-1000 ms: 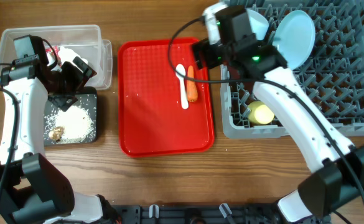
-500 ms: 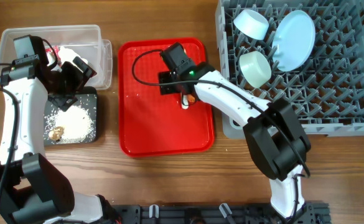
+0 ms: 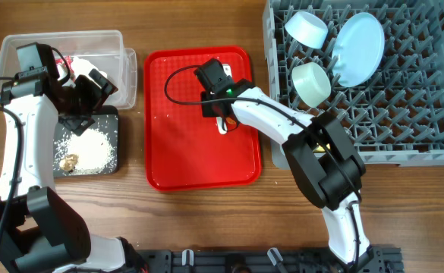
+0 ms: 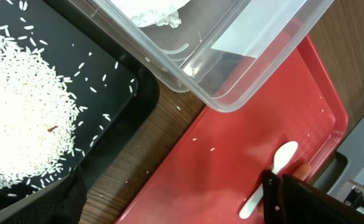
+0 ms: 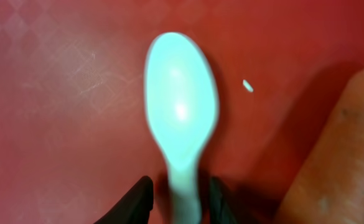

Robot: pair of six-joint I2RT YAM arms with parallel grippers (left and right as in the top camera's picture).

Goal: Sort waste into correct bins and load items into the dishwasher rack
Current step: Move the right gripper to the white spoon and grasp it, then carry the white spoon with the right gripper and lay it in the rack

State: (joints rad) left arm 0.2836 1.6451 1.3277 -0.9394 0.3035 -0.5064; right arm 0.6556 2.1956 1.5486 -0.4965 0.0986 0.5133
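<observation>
white plastic spoon (image 5: 182,106) | likely light, stiff, slick; grip thin handle | right pincer (image 5: 182,194) part-open astride it, empty | left pincer (image 3: 92,86): cannot tell

Wooden table (image 3: 199,220), bearing clear tub (image 3: 115,45), black tray (image 3: 114,121), red tray (image 3: 176,152), grey rack (image 3: 419,114)

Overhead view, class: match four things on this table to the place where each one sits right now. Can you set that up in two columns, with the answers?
Column 1
1. rice
2. spoon
3. green bowl
4. tissue

Column 2
A. grey rack
B. clear tub
C. black tray
D. red tray

Pairs: 1-C, 2-D, 3-A, 4-B
</observation>
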